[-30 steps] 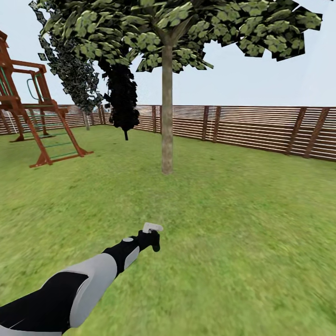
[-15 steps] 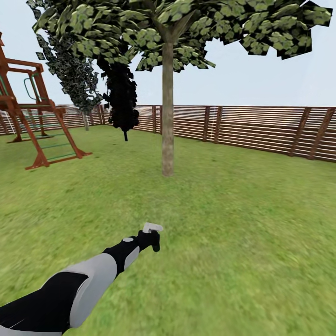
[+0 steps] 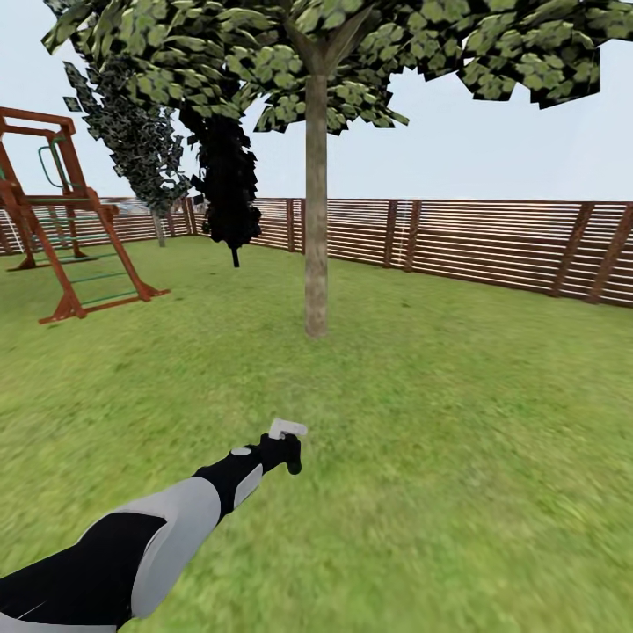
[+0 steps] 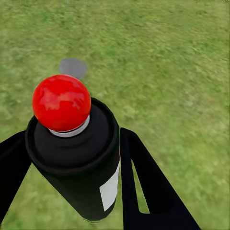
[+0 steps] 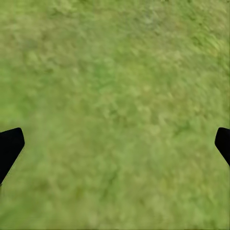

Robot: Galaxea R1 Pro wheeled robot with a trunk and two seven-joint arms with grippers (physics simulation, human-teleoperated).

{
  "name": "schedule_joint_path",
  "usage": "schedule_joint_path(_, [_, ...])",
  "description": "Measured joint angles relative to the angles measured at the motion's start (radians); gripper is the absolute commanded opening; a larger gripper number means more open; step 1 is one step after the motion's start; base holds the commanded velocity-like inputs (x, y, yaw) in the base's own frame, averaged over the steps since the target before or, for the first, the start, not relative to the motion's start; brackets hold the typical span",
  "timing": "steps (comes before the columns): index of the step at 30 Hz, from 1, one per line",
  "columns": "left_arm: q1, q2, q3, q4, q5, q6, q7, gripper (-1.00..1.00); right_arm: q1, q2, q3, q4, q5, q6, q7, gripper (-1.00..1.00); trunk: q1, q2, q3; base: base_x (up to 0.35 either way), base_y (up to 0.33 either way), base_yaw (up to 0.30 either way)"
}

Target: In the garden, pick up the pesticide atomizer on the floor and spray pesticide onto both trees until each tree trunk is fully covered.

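My left gripper [image 3: 283,450] reaches out over the lawn, shut on the pesticide atomizer [image 3: 287,430], a pale part of which shows above the fingers. In the left wrist view the atomizer [image 4: 76,163] is a dark bottle with a red ball on top and a white label, clamped between both black fingers [image 4: 143,187] of the left gripper [image 4: 72,136]. A tree with a straight pale trunk [image 3: 316,211] stands ahead, well beyond the arm's reach, under a broad leafy crown [image 3: 352,53]. My right gripper [image 5: 115,143] hangs open over bare grass.
A red-brown wooden climbing frame [image 3: 61,237] stands at the left. A dark narrow conifer [image 3: 227,185] and another leafy tree with a thin trunk [image 3: 159,230] stand by the slatted fence [image 3: 492,242]. A small grey patch [image 4: 73,67] lies on the grass.
The whole head view has shifted slightly: the tree looks a little nearer and the climbing frame sits further left. The left arm and atomizer keep the same place in the picture.
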Motion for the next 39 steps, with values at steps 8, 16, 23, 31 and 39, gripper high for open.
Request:
schedule_joint_path(8, [0.000,0.000,0.000,0.000,0.000,0.000,0.000,-1.00,0.000,0.000,0.000,0.000,0.000,0.000,0.000,1.00,0.000,0.000,0.000,0.350,0.000,0.000])
schedule_joint_path(16, [0.000,0.000,0.000,0.000,0.000,0.000,0.000,-1.00,0.000,0.000,0.000,0.000,0.000,0.000,0.000,1.00,0.000,0.000,0.000,0.350,0.000,0.000])
schedule_joint_path(23, [0.000,0.000,0.001,0.000,0.000,0.000,0.000,-1.00,0.000,0.000,0.000,-0.001,0.000,0.000,0.000,1.00,0.000,0.000,-0.006,0.350,0.000,0.000])
schedule_joint_path(31, [0.000,0.000,0.000,0.000,0.000,0.000,0.000,-1.00,0.000,0.000,0.000,-0.001,0.000,0.000,0.000,1.00,0.000,0.000,-0.015,0.350,0.000,0.000])
schedule_joint_path(39, [0.000,0.000,0.001,-0.001,0.000,0.000,0.001,-1.00,0.000,0.000,0.000,-0.001,0.000,0.000,0.000,1.00,0.000,0.000,-0.015,0.350,0.000,0.000])
